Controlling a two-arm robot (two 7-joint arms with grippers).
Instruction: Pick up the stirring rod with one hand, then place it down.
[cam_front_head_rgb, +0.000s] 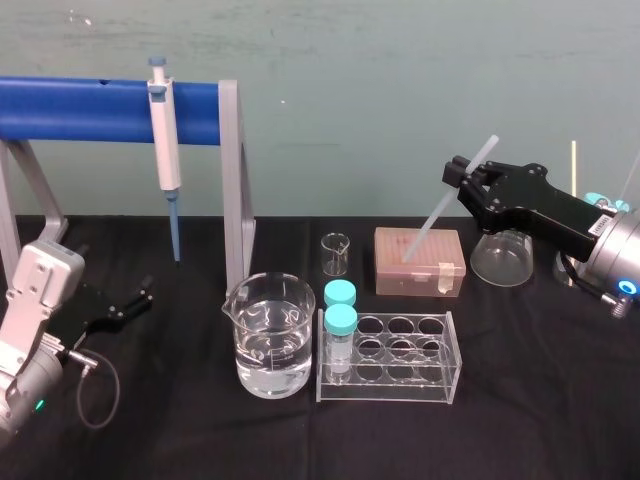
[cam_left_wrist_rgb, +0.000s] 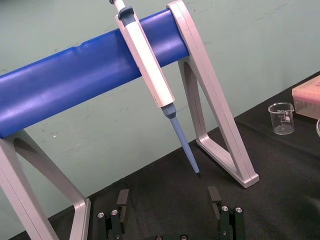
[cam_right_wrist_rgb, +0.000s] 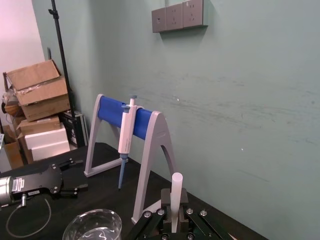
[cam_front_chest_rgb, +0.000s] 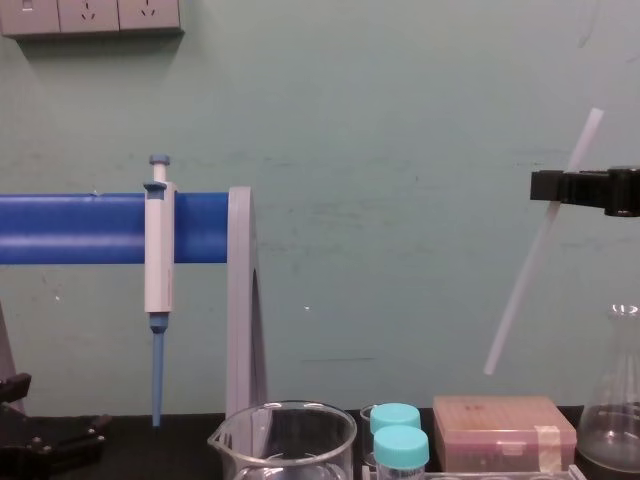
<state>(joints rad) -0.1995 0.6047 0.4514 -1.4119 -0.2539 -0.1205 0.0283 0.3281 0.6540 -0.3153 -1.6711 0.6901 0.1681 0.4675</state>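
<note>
My right gripper (cam_front_head_rgb: 468, 180) is shut on the stirring rod (cam_front_head_rgb: 440, 212), a thin white translucent rod. It holds the rod in the air near its upper end. The rod slants down to the left, and its lower end hangs over the pink box (cam_front_head_rgb: 420, 262). From the chest, the stirring rod (cam_front_chest_rgb: 545, 240) hangs tilted above the pink box (cam_front_chest_rgb: 505, 432), with the right gripper (cam_front_chest_rgb: 548, 185) clamped high on it. In the right wrist view the stirring rod (cam_right_wrist_rgb: 176, 195) stands up between the fingers. My left gripper (cam_front_head_rgb: 138, 298) rests open at the table's left, and the left gripper (cam_left_wrist_rgb: 168, 202) holds nothing.
A pipette (cam_front_head_rgb: 165, 140) hangs on a blue-barred stand (cam_front_head_rgb: 232, 180) at the back left. A beaker of water (cam_front_head_rgb: 270, 335), a small beaker (cam_front_head_rgb: 335, 254) and a clear tube rack (cam_front_head_rgb: 395, 355) with two teal-capped vials sit mid-table. A conical flask (cam_front_head_rgb: 500, 258) stands under the right arm.
</note>
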